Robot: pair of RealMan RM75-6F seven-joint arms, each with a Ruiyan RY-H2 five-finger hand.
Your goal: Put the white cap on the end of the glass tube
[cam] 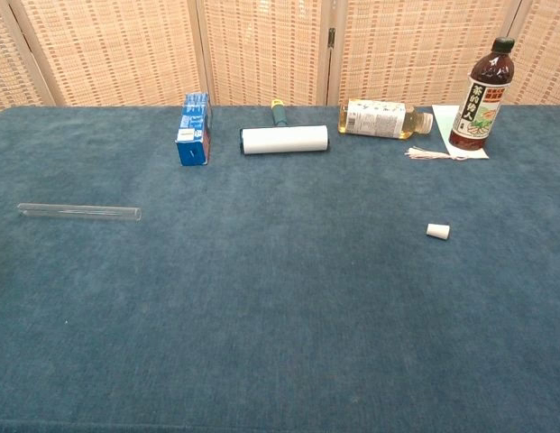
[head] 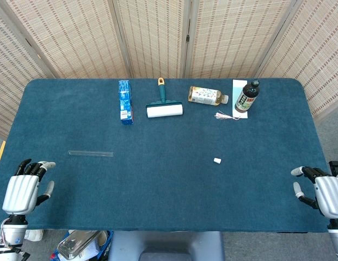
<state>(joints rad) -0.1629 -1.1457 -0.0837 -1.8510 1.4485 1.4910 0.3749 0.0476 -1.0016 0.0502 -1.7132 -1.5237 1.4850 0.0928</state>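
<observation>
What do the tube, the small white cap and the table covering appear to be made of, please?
Tube: clear glass by the look, since the blue cloth shows through it and its edges glint. White cap: matte and opaque, probably rubber or plastic; too small to settle. Table covering: dark blue fabric with a short, felt-like nap.

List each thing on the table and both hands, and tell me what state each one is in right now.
glass tube: lying flat, uncapped
white cap: loose on the table, apart from the tube
left hand: open, holding nothing
right hand: open, holding nothing
dark bottle: upright, capped
yellow bottle: on its side
lint roller: lying flat
blue carton: lying down
</observation>
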